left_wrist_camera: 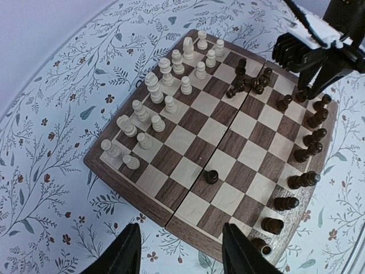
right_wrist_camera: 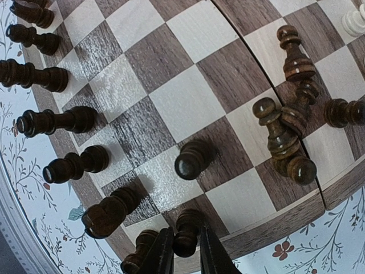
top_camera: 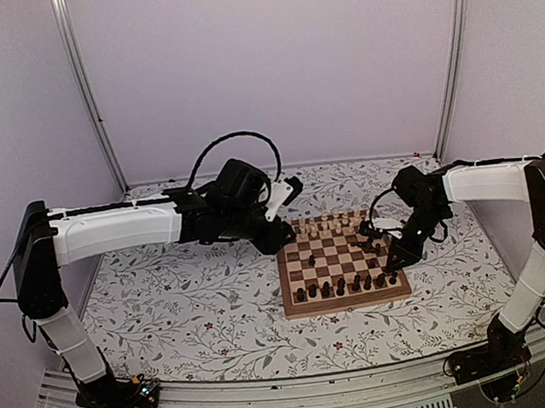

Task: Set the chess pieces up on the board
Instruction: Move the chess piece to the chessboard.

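**Chess pieces: one dark piece gripped at the board's corner, a fallen heap farther inward**

Right gripper [right_wrist_camera: 186, 251] stands over the outermost row of the board [right_wrist_camera: 182, 97], near one corner. Its jaws are narrow and closed about an upright dark piece [right_wrist_camera: 188, 222], with a finger touching each side as far as the wrist view shows. Left gripper [left_wrist_camera: 182, 254] hangs above the floral cloth [top_camera: 196, 309], off the board's opposite side border, jaws wide and holding nothing.

Pale pieces [left_wrist_camera: 165, 94] fill two rows along one edge of the board. Standing dark pieces [right_wrist_camera: 63, 120] line the edge facing them. A lone dark pawn [right_wrist_camera: 191, 160] stands just inward of the right gripper.

The heap of fallen dark pieces [right_wrist_camera: 288, 131] lies farther inward, between the right gripper and the pale rows and near the side border. These pieces lie flat, their long axes crossing.

Judged from this layout, the heap belongs to the right arm, which is much the nearer. The lone pawn stands beside that path, not across it. The overlapping pieces are the likely hazard, since lifting one may roll the others.
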